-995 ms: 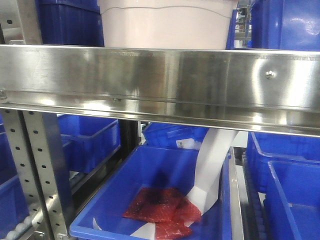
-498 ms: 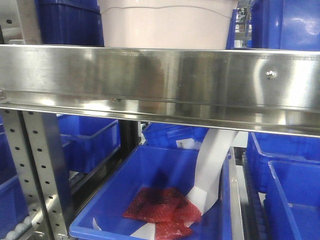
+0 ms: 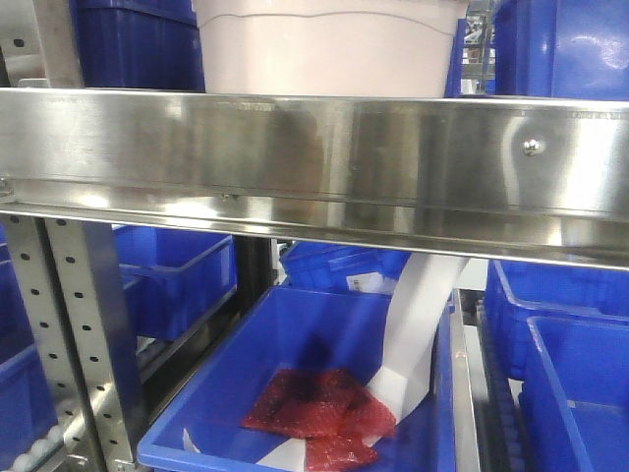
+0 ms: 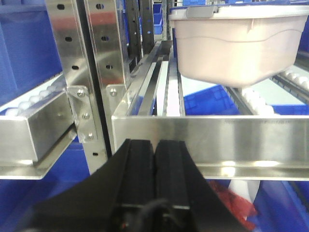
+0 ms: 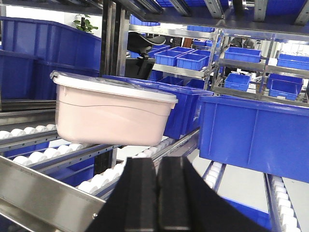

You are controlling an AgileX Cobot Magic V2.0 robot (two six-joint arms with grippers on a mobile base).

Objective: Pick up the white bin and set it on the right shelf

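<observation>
Both of my hands are pressed shut and empty — the left hand [image 4: 154,159] and the right hand [image 5: 157,186] sit low, in front of the steel shelf [image 4: 207,137]. The white bin [image 5: 111,113] rests on the rollers above and beyond them, untouched. I judge both hands must open wide and rise level with its sides before closing in.

Stainless rack shelf [image 3: 324,162], roller tracks [image 5: 145,157] behind the front rail. White bin [image 5: 108,113] sits on the rollers, blue bin [image 5: 253,133] beside it.
</observation>
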